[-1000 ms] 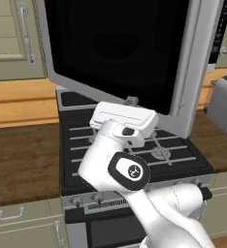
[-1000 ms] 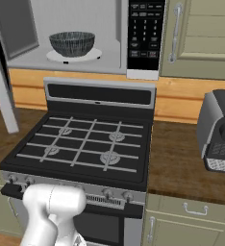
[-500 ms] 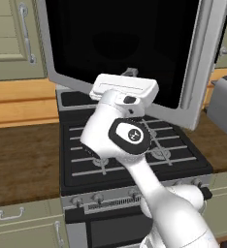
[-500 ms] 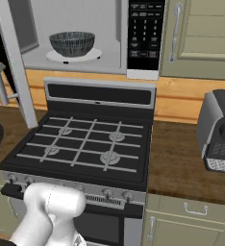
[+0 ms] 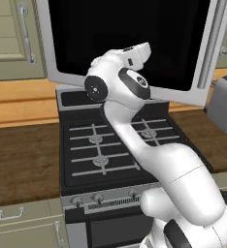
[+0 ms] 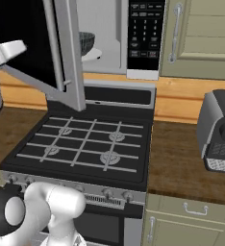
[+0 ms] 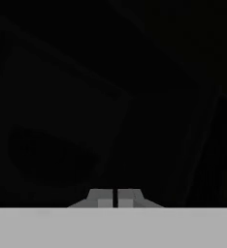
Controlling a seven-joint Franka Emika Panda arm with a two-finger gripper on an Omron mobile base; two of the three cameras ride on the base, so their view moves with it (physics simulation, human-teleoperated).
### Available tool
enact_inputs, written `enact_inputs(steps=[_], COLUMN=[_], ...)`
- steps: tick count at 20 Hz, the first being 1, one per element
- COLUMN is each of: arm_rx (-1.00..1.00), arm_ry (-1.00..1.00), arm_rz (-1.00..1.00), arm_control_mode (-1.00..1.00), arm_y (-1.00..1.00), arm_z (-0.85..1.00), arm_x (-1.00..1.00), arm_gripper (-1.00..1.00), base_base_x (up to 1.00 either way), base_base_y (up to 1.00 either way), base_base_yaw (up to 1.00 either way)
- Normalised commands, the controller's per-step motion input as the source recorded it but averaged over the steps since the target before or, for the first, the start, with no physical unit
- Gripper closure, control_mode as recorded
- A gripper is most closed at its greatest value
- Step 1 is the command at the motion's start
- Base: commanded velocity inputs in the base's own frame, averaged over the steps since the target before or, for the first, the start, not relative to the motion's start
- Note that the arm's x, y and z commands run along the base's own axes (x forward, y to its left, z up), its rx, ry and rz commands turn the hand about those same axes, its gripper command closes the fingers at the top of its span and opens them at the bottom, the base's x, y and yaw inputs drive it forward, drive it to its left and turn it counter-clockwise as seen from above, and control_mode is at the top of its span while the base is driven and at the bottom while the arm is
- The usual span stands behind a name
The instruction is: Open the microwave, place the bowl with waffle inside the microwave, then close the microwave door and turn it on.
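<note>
The door (image 6: 61,53) is standing partly open, swinging out over the stove (image 6: 85,144). The bowl (image 6: 87,42) is sitting inside the microwave (image 6: 133,38). The hand (image 7: 114,197) is pressing, closed and empty, against the door's black glass.

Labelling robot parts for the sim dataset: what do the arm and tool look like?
Glossy white rounded arm links with black circular joint caps, one showing a small white mark. A boxy white hand. The tool has two small grey, blocky fingertips. No cables visible.

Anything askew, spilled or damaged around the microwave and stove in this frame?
Nothing looks spilled or damaged. The microwave door stands partly open over the stove, with the shut gripper up against its black glass. The bowl sits upright inside the microwave. The coffee machine stands squarely on the counter.
</note>
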Motion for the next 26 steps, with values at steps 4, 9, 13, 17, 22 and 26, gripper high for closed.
enact_inputs(steps=[4, 9, 13, 17, 22, 26], arm_rx=[0.00, 0.00, 0.00, 0.05, 0.11, 0.17], arm_ry=[0.28, -0.01, -0.09, -0.02, 0.08, 0.21], arm_rz=[0.14, 0.19, 0.25, 0.24, 0.25, 0.22], arm_control_mode=[-1.00, -1.00, -1.00, -1.00, -1.00, -1.00], arm_y=[0.00, -0.08, -0.29, -0.52, -0.56, -0.38], arm_z=[0.00, -0.19, -0.34, -0.10, 0.03, 0.35], arm_x=[0.96, 0.91, 0.78, 0.68, 0.61, 0.51], arm_gripper=[1.00, 1.00, 1.00, 1.00, 1.00, 1.00], base_base_x=[0.00, 0.00, 0.00, 0.00, 0.00, 0.00], base_base_y=[0.00, 0.00, 0.00, 0.00, 0.00, 0.00], base_base_yaw=[0.00, 0.00, 0.00, 0.00, 0.00, 0.00])
